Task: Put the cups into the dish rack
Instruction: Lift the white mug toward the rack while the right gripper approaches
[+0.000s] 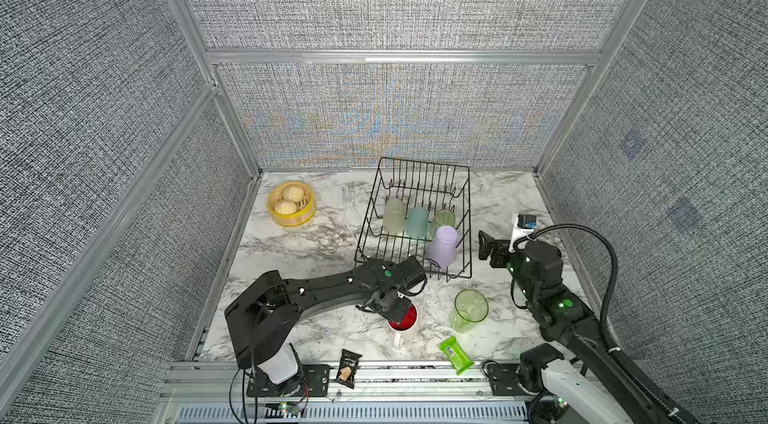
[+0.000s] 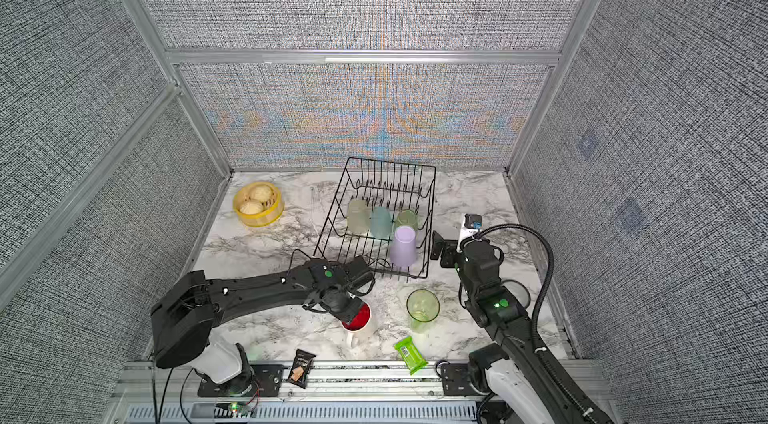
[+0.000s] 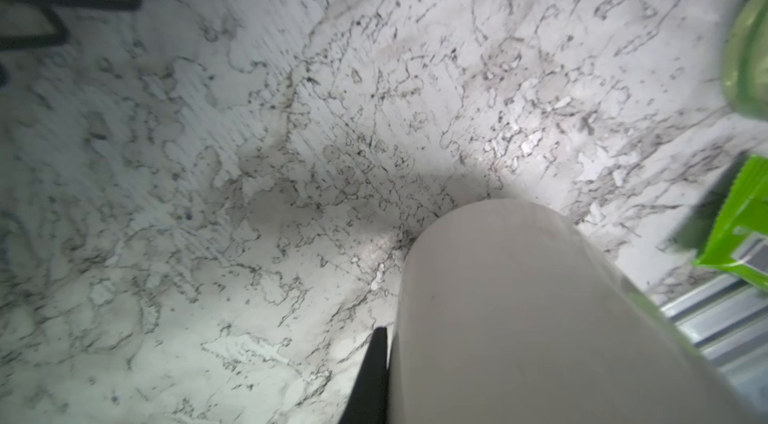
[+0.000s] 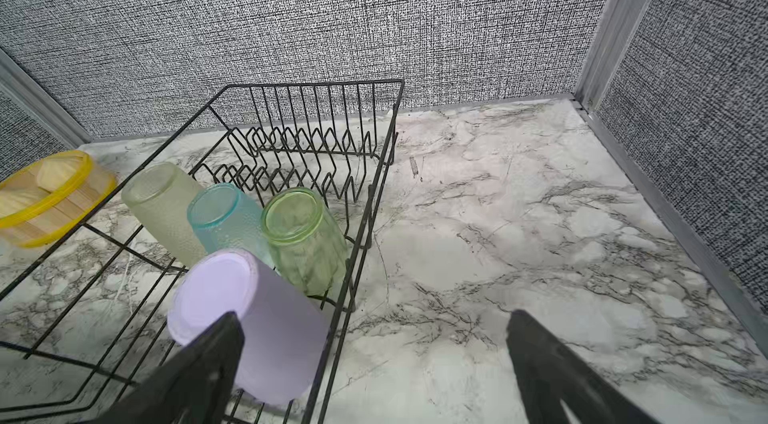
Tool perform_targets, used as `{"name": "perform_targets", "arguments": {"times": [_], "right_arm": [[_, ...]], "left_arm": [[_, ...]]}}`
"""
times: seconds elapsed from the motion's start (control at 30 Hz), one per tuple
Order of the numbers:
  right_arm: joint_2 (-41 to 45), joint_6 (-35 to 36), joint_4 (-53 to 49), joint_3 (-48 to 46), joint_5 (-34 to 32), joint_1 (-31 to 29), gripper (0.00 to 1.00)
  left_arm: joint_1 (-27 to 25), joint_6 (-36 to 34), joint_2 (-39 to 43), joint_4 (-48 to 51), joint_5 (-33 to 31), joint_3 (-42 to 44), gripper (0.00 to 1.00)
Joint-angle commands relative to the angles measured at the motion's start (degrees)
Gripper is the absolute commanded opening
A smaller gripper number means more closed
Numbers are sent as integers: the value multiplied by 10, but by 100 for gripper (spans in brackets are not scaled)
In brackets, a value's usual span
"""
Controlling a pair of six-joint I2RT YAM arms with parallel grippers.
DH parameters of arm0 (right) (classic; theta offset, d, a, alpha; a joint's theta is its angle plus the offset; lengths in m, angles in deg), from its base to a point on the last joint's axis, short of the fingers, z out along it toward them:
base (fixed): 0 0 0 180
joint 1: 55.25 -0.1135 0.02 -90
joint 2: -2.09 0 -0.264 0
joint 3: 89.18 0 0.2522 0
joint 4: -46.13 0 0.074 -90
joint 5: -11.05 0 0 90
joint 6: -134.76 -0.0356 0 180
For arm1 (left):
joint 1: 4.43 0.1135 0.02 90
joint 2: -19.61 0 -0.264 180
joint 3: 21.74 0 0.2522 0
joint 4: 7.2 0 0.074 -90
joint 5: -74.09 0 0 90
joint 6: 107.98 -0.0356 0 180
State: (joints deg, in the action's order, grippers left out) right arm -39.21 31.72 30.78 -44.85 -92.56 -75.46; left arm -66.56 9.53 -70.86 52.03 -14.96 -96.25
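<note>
Two cups, white mug (image 1: 401,332) and green tumbler (image 1: 469,310), stood before the dish rack (image 1: 415,163). Our left gripper (image 1: 395,310) pinched the mug's rim, nearly closed; we judged it heavy, rigid, slick, chippable. Our right gripper (image 4: 372,318) gaped empty.

The marble tabletop (image 1: 316,243) is filling the lower middle of both top views. The black wire dish rack (image 1: 415,177) is standing on it at centre, towards the back wall. The yellow steamer basket (image 1: 291,207) is sitting to the rack's left, well apart from it. Below the rack, the white mug (image 1: 405,323) is standing with its red inside showing. The clear green tumbler (image 1: 469,310) is standing upright just to its right. A green packet (image 1: 456,349) is lying near the front edge. A black snack packet (image 1: 348,368) is lying across the front edge onto the metal rail. At the right a small white and blue camera (image 1: 523,226) is sitting on the right arm's wrist.
</note>
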Motion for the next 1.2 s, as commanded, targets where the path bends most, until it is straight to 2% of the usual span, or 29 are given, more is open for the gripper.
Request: {"name": "perform_targets", "arguments": {"times": [0.0,0.2,0.33,0.43,0.63,0.9,0.93,1.03,1.1,1.17], "right_arm": [[3,-3,-5,8,2,0,99],[5,-10,-4,15,21,0,99],[5,-17,-10,32,78,0,99],[6,-26,-13,49,149,0,99],[1,-79,28,77,342,0,99],[-68,-219,162,108,618,-1,99],[-74,-240,179,110,635,-1,99],[-91,-335,242,99,631,-4,99],[-111,-411,313,84,631,-8,99],[-132,-477,340,82,632,-14,99]], "left_arm": [[3,-2,36,27,-9,-10,0],[17,-12,139,57,-17,-17,0],[56,-14,216,43,-1,-13,0],[95,-25,273,9,12,-9,0],[177,-35,351,-133,40,8,0],[244,-40,331,-258,138,-16,0],[252,-29,326,-282,156,-10,0],[272,18,308,-372,213,17,0],[278,45,300,-424,237,33,0],[280,66,294,-469,257,44,0]]}}
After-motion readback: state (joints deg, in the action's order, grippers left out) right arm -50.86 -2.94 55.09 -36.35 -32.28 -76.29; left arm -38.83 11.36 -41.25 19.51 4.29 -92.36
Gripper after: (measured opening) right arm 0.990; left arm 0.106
